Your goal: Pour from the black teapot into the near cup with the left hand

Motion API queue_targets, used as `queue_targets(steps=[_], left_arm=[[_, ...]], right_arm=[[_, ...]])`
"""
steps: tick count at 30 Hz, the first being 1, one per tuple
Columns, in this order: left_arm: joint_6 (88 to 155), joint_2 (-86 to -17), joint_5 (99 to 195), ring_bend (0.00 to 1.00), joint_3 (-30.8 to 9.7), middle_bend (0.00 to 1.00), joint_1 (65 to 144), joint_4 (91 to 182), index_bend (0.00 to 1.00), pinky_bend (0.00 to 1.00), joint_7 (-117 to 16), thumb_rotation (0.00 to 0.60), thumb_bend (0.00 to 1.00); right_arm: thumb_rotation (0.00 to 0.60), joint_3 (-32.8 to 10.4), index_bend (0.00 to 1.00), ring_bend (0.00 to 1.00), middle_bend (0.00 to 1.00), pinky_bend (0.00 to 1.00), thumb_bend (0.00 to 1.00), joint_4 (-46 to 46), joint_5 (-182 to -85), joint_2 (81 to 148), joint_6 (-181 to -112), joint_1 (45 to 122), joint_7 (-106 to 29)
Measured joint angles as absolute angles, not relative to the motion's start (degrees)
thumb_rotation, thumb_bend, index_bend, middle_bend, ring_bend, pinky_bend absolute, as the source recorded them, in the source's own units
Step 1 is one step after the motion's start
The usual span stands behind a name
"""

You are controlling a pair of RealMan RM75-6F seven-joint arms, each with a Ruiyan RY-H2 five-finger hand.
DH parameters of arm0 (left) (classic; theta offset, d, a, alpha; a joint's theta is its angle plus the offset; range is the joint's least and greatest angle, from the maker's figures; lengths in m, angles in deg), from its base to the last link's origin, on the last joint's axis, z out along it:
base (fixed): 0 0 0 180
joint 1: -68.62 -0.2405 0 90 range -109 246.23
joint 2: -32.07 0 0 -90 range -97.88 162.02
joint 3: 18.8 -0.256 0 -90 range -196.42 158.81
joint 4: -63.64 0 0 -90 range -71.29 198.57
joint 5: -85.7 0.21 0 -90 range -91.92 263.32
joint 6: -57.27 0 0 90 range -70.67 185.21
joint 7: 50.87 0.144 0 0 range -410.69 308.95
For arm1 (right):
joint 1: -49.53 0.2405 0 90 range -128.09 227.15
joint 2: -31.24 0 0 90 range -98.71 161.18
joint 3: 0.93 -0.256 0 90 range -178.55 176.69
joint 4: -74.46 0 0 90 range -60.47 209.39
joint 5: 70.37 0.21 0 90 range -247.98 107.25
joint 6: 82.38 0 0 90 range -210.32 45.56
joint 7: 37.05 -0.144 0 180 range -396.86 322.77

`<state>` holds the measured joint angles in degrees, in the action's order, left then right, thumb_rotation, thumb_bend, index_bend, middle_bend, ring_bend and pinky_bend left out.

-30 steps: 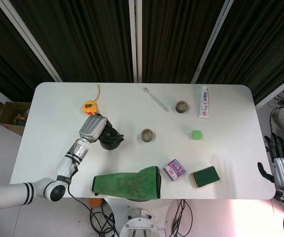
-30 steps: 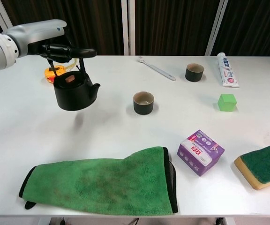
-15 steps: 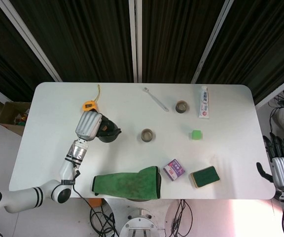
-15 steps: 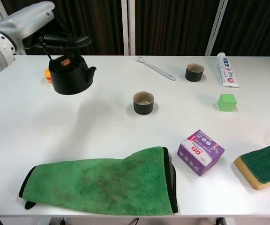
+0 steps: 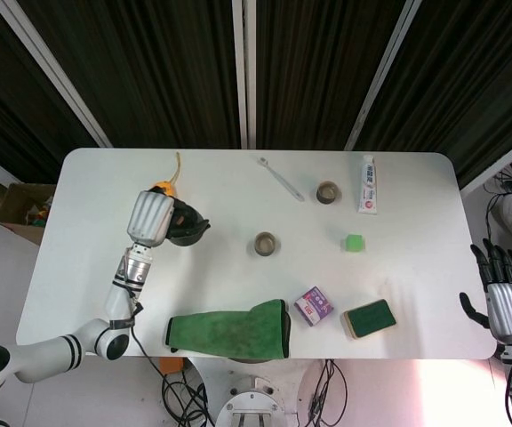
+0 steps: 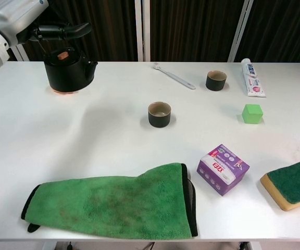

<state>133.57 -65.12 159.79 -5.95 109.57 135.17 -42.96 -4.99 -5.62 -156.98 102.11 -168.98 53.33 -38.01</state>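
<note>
My left hand (image 5: 152, 218) (image 6: 35, 23) grips the top handle of the black teapot (image 5: 188, 229) (image 6: 68, 73), which hangs upright over the far left of the table with its spout toward the right. The near cup (image 5: 266, 243) (image 6: 159, 114), dark with a pale inside, stands at the table's middle, well to the right of the teapot. A second dark cup (image 5: 328, 191) (image 6: 215, 80) stands farther back on the right. My right hand (image 5: 505, 302) hangs off the table's right edge with its fingers apart, holding nothing.
A green towel (image 6: 113, 200) lies along the front edge, with a purple box (image 6: 223, 169) and a green-topped sponge (image 6: 290, 183) to its right. A green cube (image 6: 252, 113), toothpaste tube (image 6: 252, 77) and toothbrush (image 6: 173, 76) lie at the back. An orange tape measure (image 5: 161, 188) sits behind the teapot.
My left hand has carried the teapot up and toward the far left corner, away from the near cup. The right hand has barely moved.
</note>
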Motion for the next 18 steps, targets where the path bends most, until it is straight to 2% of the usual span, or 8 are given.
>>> queue_targets(steps=[2, 6, 9, 12, 15, 17, 18], left_arm=[[133.73, -65.63, 159.97, 1.0, -5.73, 1.0, 109.42, 134.47, 1.0, 0.58, -42.97, 0.101, 0.15], [133.52, -66.3, 160.26, 1.0, -5.46, 1.0, 109.24, 133.42, 1.0, 0.59, -43.06, 0.083, 0.15], [133.21, -66.66, 160.45, 1.0, -5.22, 1.0, 109.12, 132.96, 1.0, 0.59, -43.14, 0.085, 0.16], [133.0, -66.73, 160.65, 1.0, -5.05, 1.0, 109.05, 132.87, 1.0, 0.59, -42.91, 0.118, 0.16], [132.68, -66.69, 160.75, 1.0, -4.93, 1.0, 108.94, 133.02, 1.0, 0.58, -42.65, 0.224, 0.16], [132.48, -66.68, 160.8, 1.0, -4.88, 1.0, 108.87, 133.01, 1.0, 0.58, -42.41, 0.341, 0.16], [132.37, -66.7, 160.78, 1.0, -4.83, 1.0, 108.84, 133.0, 1.0, 0.58, -42.35, 0.38, 0.16]], right_arm=[[0.6, -4.94, 0.0, 0.0, 0.0, 0.0, 0.29, -5.53, -157.03, 102.12, -169.01, 53.31, -38.08], [0.6, -4.94, 0.0, 0.0, 0.0, 0.0, 0.29, -5.43, -156.95, 102.02, -169.07, 53.23, -38.29], [0.6, -4.96, 0.0, 0.0, 0.0, 0.0, 0.29, -5.3, -156.9, 102.0, -169.15, 53.16, -38.46], [0.6, -4.94, 0.0, 0.0, 0.0, 0.0, 0.29, -5.19, -156.89, 102.04, -169.12, 53.15, -38.56], [0.6, -4.9, 0.0, 0.0, 0.0, 0.0, 0.29, -5.11, -156.86, 102.13, -168.91, 53.23, -38.56], [0.6, -4.9, 0.0, 0.0, 0.0, 0.0, 0.29, -5.14, -156.87, 102.15, -168.82, 53.3, -38.49], [0.6, -4.91, 0.0, 0.0, 0.0, 0.0, 0.29, -5.19, -156.89, 102.14, -168.83, 53.31, -38.47]])
